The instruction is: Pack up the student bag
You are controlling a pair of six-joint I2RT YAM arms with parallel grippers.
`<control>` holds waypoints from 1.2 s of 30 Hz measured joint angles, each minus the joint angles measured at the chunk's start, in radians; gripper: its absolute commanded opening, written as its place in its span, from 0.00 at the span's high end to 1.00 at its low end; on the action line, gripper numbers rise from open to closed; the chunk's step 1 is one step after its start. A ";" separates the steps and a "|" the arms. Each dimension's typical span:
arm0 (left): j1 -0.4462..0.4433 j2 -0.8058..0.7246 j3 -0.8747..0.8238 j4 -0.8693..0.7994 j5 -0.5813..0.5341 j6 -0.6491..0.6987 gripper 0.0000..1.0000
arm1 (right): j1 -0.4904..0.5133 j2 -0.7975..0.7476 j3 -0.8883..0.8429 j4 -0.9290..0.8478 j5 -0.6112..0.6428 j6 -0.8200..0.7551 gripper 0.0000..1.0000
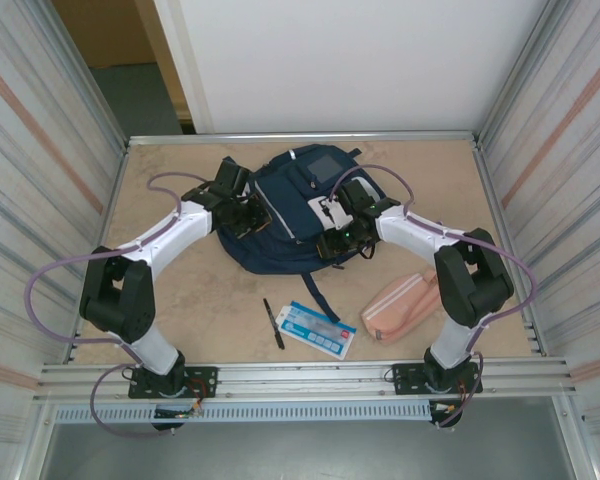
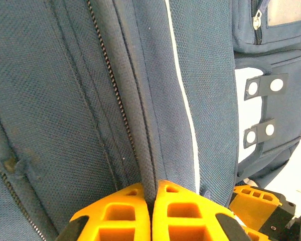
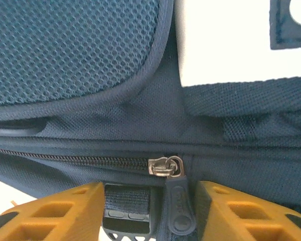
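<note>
Left gripper (image 2: 151,198) is pinched together on a fabric ridge of the student bag (image 1: 280,205), beside a zipper (image 2: 115,100). Right gripper (image 3: 150,201) stands with jaws apart, a zipper pull (image 3: 174,208) between them. The bag lies on the table (image 1: 180,300), toward its far edge, between both arms.

place: likely lab cell | evidence: ribbed wall panels (image 1: 35,150), aluminium rails (image 1: 300,376)

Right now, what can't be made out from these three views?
- Inside of the student bag: all views, its fabric covers it.
- Print on the blue-white card: top view, too small.
- Pink pouch: top view, the right arm covers its far end.
- Zipper pull between the right end effector fingers: right wrist view, contact unclear.
</note>
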 measured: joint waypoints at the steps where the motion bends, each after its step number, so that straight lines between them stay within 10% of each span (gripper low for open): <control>1: 0.000 0.000 0.002 -0.001 0.000 0.000 1.00 | -0.006 0.001 0.002 -0.005 -0.013 0.000 0.57; 13: 0.000 -0.004 0.015 -0.007 0.014 0.001 1.00 | -0.047 -0.004 0.002 -0.039 -0.135 0.003 0.96; 24: -0.007 -0.005 0.011 0.003 0.021 -0.008 1.00 | -0.023 -0.033 0.026 -0.101 -0.133 0.005 1.00; 36: -0.073 -0.005 -0.074 0.152 0.009 -0.130 1.00 | 0.227 -0.018 0.028 0.029 -0.171 0.183 0.95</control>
